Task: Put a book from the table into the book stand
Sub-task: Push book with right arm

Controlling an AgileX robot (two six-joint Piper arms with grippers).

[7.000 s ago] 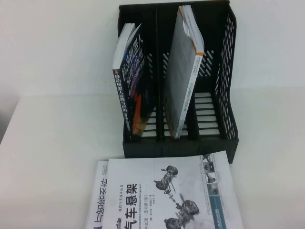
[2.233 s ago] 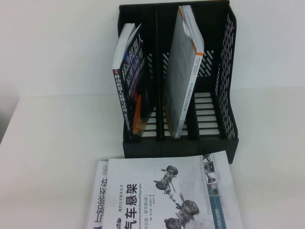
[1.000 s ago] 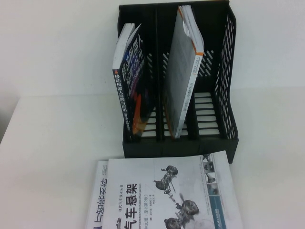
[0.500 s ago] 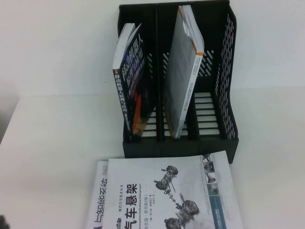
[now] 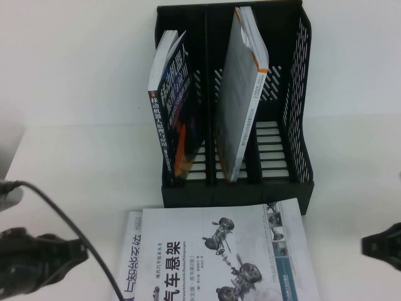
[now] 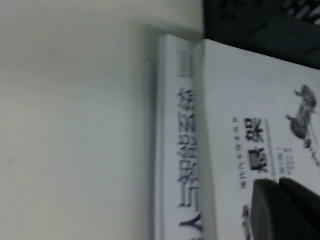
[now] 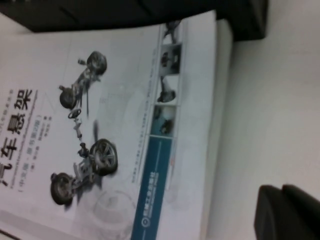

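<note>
Both arms newly in, left gripper (image 5: 75,251) and right gripper (image 5: 369,241) flanking book (image 5: 225,251)

White table (image 5: 81,157), plain and flat. On it, at the far side, a black stand (image 5: 301,113), upright, open front toward the near edge. Just in front of the stand, a white-and-blue book (image 5: 130,257) flat on the table, under the book (image 5: 219,251). Left gripper (image 5: 37,260) near the left near corner, above the table; right gripper (image 5: 383,241) at the right edge.
</note>
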